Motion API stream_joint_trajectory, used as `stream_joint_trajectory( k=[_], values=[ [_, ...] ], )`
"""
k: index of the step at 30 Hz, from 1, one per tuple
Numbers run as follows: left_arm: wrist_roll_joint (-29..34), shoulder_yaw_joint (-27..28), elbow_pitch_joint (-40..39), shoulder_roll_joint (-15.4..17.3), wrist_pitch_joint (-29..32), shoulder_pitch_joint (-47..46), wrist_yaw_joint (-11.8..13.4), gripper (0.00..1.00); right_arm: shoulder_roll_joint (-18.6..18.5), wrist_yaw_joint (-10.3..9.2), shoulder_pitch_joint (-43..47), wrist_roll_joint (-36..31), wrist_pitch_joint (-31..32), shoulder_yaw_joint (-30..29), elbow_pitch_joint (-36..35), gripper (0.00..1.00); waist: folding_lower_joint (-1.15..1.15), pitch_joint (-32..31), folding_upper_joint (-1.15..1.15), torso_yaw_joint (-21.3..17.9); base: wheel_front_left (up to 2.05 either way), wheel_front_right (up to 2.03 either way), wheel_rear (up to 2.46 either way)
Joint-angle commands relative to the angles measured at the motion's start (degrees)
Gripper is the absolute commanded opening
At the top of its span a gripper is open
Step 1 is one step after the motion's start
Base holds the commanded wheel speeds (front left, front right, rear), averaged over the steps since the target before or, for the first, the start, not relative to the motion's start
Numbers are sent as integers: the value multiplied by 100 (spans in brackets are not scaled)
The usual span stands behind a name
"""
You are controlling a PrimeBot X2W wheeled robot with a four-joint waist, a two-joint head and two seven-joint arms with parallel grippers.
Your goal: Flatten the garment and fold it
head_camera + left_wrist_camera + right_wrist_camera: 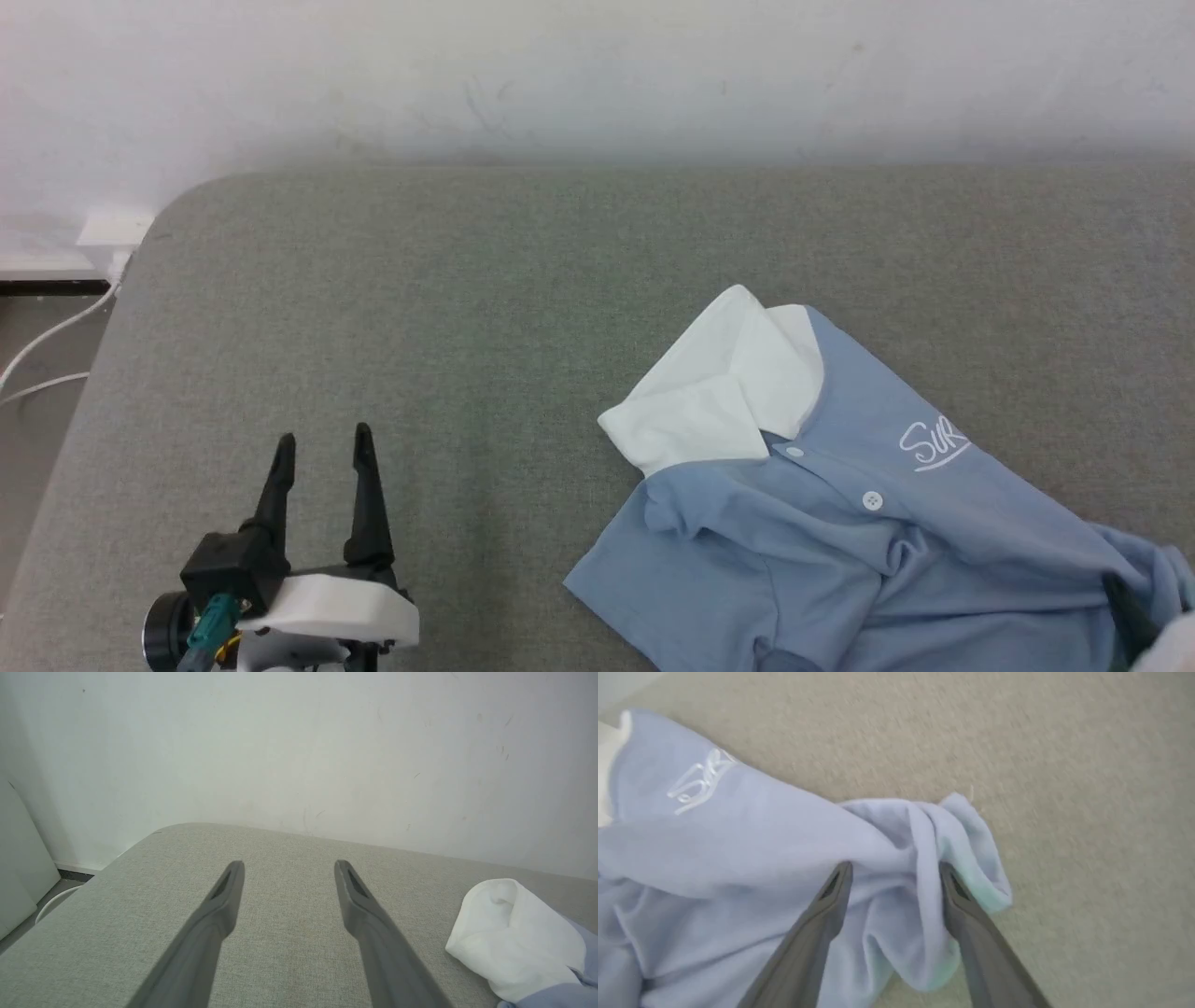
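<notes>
Head view, rumpled knit garment point(822, 541) on woven pad point(467, 280), left gripper point(323, 435) jaws wide, empty, right gripper point(895, 865) jaws parted astride folds.

The only writing here is a small white script logo point(932, 444) on the chest of the light blue polo shirt point(840, 541). In the head view it reads "SUR", underlined by a stroke, running to the cloth's edge. In the right wrist view it is too blurred to read.
</notes>
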Motion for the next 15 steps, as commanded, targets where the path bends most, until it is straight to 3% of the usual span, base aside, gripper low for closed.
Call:
stream_joint_trajectory(
  k=[1, 7, 15],
  values=[
    [53, 16, 20, -30, -28, 21, -50, 100, 30, -4, -132, -28, -68, 66, -120, 100, 0, -14, 0, 9, 0, 0, 0],
    [94, 6, 87, -69, -28, -13, -123, 100, -48, -4, -808, -192, -363, 641, -161, 100, 0, -44, 0, 77, 0, 0, 0],
    [135, -44, 49, -123, -28, -183, -217, 100, -687, -4, -2350, 69, 270, 1759, 1117, 100, 0, 266, 0, 287, 0, 0, 0]
  ],
)
